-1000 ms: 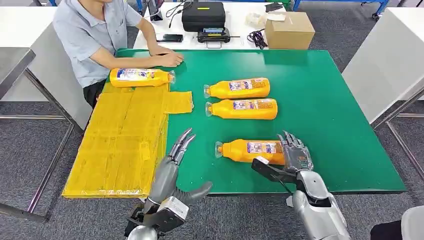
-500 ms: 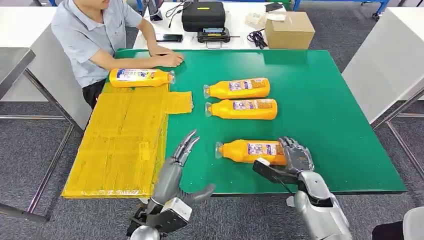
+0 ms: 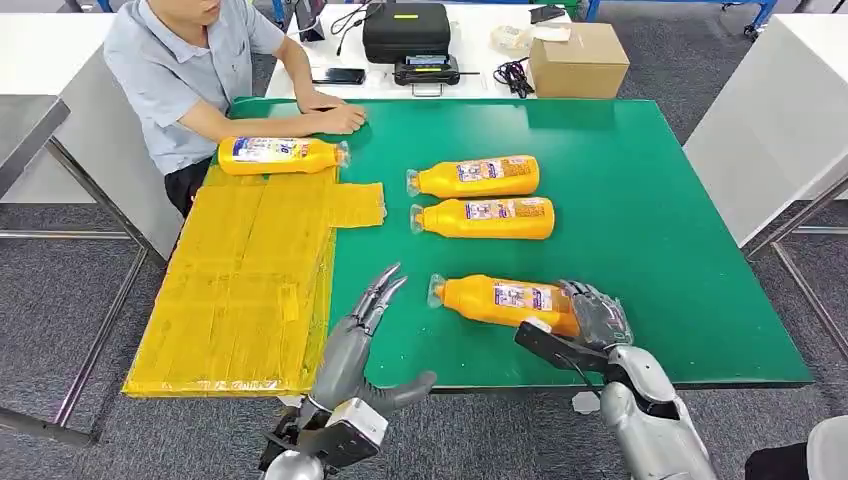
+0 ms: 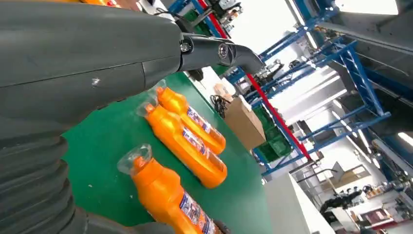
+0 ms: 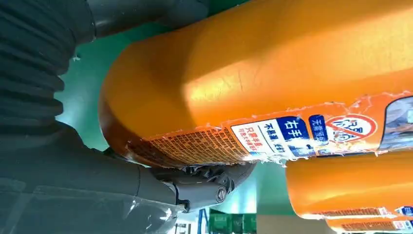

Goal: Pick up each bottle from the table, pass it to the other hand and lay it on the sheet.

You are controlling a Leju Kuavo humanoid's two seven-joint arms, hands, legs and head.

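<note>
A: Head view first. What is the right hand (image 3: 592, 315) doing?

B: It grips the base of the nearest orange bottle (image 3: 500, 300), which is tilted on the green table (image 3: 660, 200), nearer the robot than the two other bottles. The left hand (image 3: 365, 320) waits beside it, fingers spread, holding nothing.

A: Left wrist view?

B: The same bottle (image 4: 165, 197), cap toward the thumb.

A: Right wrist view?

B: Fingers (image 5: 204, 183) wrapped under the bottle's base (image 5: 234, 97). I judge this the pick-up; next comes lifting, then handover, then the yellow sheet (image 3: 245, 290).
</note>
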